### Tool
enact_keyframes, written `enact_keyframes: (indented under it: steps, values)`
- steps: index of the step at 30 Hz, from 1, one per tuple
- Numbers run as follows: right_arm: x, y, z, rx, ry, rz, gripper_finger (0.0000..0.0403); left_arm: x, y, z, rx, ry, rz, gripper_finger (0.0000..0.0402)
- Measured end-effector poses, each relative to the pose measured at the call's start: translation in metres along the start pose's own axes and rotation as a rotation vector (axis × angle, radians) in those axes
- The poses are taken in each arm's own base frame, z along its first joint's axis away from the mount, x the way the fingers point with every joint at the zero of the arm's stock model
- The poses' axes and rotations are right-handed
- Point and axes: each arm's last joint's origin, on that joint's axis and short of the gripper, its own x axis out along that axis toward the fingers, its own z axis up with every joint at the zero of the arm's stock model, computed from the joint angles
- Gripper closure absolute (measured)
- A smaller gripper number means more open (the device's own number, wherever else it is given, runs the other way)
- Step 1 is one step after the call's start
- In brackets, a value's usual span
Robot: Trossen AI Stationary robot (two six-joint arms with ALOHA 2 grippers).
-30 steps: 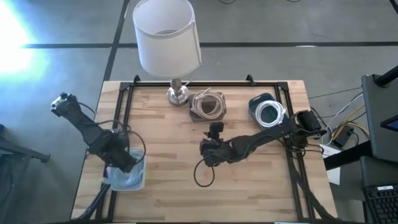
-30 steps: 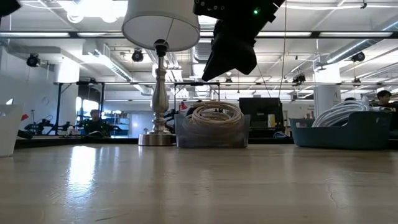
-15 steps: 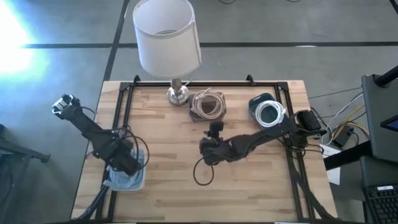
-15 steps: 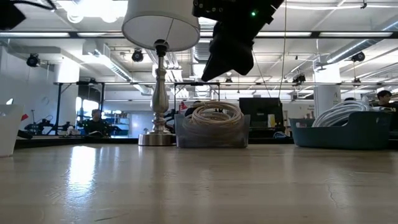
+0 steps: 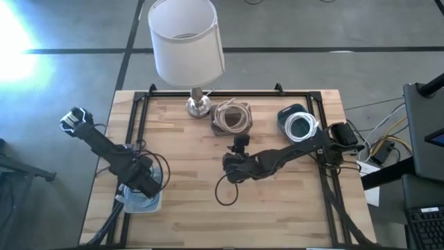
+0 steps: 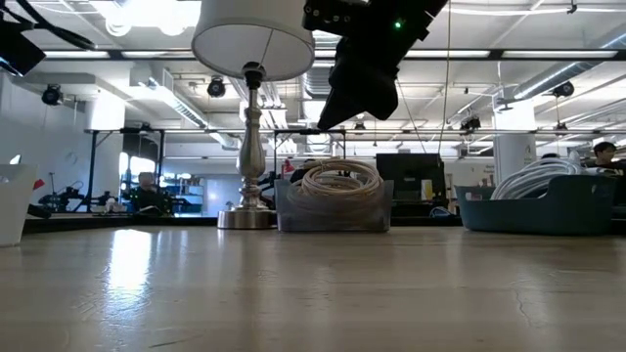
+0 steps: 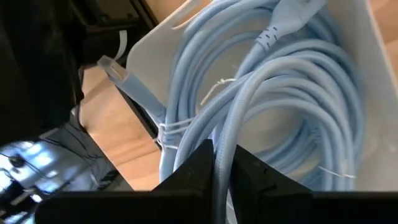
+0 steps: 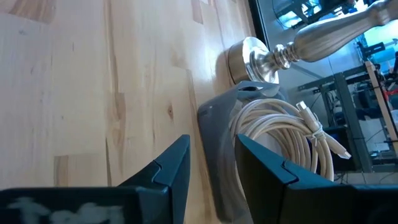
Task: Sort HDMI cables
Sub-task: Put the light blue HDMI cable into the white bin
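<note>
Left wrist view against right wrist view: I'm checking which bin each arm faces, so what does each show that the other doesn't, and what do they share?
Only the left wrist view shows the light blue cables, coiled and tied in a white bin, with the left gripper right above them, fingers nearly together.

Only the right wrist view shows the beige cables in a grey bin, the lamp base, and the right gripper with fingers apart, holding nothing.

Both show the wooden table.

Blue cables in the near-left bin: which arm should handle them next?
Left. The left gripper hangs directly over the bin, its fingers nearly together above the blue cables. The right gripper is mid-table, empty, pointing toward the beige coil.
</note>
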Motion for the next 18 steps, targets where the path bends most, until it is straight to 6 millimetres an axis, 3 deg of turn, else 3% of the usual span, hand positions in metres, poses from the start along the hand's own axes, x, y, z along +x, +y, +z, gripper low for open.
enact_keyframes:
  steps: [8, 18]
  values:
    - [0.001, -0.001, 0.0, 0.003, 0.002, -0.002, 0.0276, 0.003, 0.0, 0.003, -0.027, -0.015, 0.01, 0.0358]
    - [0.002, -0.001, 0.0, 0.008, 0.003, 0.027, 0.0283, 0.017, 0.001, 0.006, 0.064, -0.034, 0.034, 0.0357]
